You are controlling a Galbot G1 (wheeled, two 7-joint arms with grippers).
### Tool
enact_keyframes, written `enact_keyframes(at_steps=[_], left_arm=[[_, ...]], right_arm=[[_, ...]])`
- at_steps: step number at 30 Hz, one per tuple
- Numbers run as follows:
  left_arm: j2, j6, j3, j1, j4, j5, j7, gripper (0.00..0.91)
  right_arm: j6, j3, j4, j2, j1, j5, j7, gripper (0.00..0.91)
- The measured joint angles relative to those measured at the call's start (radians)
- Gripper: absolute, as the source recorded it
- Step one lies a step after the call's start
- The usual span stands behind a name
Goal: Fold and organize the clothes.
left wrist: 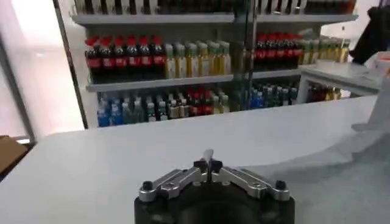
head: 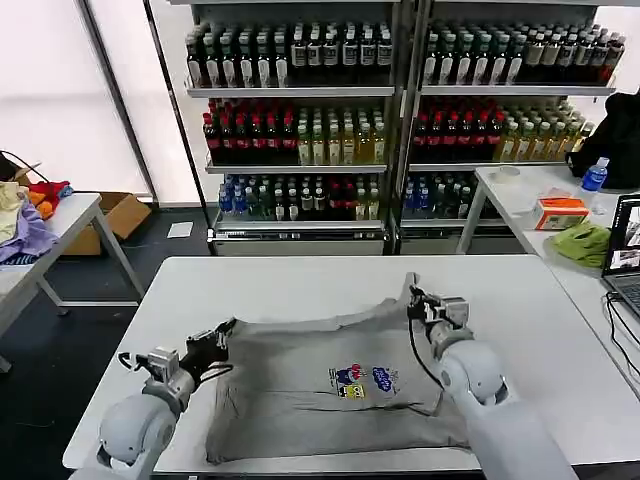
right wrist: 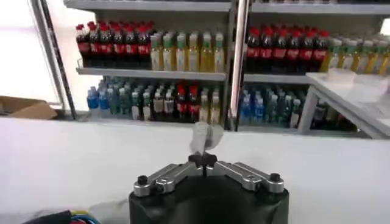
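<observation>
My left pincer [head: 222, 330] is sitting at the near-left part of the white table [head: 300, 280], its fingers closed together on the left corner of the light grey shirt [head: 320, 390]; in the left wrist view I am seeing the two fingertips [left wrist: 209, 163] pressed shut with a thin sliver of grey fabric sticking up between them. The shirt is lying spread across the near middle of the table, mostly flat with a few creases, its small multicoloured chest print [head: 362, 381] facing up and sitting right of its centre. Moving right, my right pincer [head: 418, 297] is holding the shirt's far-right corner, lifted a little off the table so the cloth is peaking up toward it; in the right wrist view the fingers are closed tight on a small tuft of grey cloth [right wrist: 206, 136]. Behind the table, shelves of bottled drinks [head: 300, 120] are standing across the back of the room.
</observation>
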Motion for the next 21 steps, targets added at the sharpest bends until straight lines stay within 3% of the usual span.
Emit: enact_keyframes(at_steps=[21], left_arm=[[-0.034,-0.042,-0.042,0.262,-0.169,0.082,0.028,0.010]], right_arm=[[0.003,0.170,0.290,-0.035,-0.388,-0.030,0.044,0.000]])
